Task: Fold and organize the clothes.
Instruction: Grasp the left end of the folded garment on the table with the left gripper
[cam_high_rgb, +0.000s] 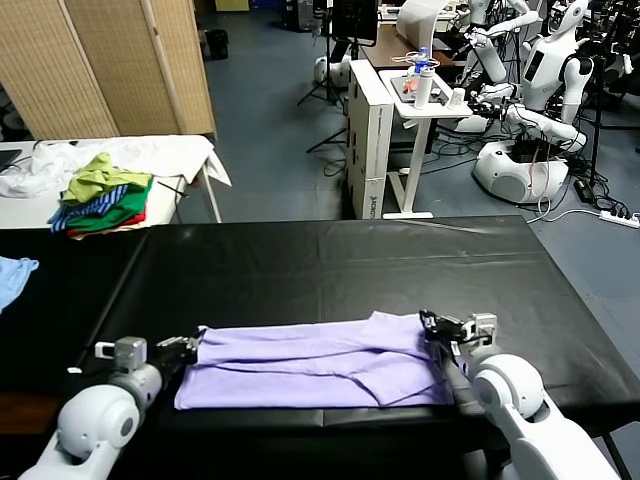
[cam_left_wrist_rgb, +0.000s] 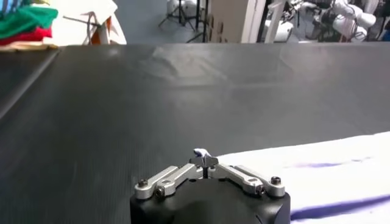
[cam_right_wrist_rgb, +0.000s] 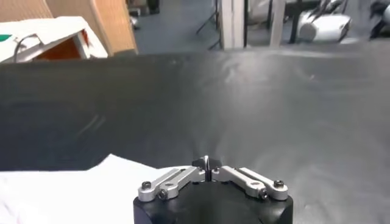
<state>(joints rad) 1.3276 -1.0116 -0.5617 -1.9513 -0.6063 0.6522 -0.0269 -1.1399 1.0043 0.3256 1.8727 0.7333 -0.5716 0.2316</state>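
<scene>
- Midway, by the look of it — the lavender T-shirt (cam_high_rgb: 315, 362) lies on the black bench (cam_high_rgb: 330, 260) at about 6 o'clock in the head view, already a long flat band rather than a spread-out shirt, its layers overlapping and a flap turned over toward the 3 o'clock end.
- At the band's 9 o'clock end, the left end effector (cam_high_rgb: 190, 345) sits low on the bench; the left wrist view shows its tips together with a small tuft of pale cloth (cam_left_wrist_rgb: 202, 153) nipped between them, so it is clamped on the shirt's edge.
- At the 3 o'clock end, the right end effector (cam_high_rgb: 432, 322) is pressed together at the shirt's far corner; the right wrist view shows the tips meeting at the edge of the pale fabric (cam_right_wrist_rgb: 91, 182), though what they pinch cannot be made out.
- What appears left — bringing the band's ends together into a compact stack, then squaring it and putting it in order; none of that is done yet.
- Beyond, at 10 o'clock, a pile of green, striped and red garments (cam_high_rgb: 103, 197) rests on a white table, and a light blue cloth (cam_high_rgb: 14, 276) lies at 9 o'clock.
</scene>
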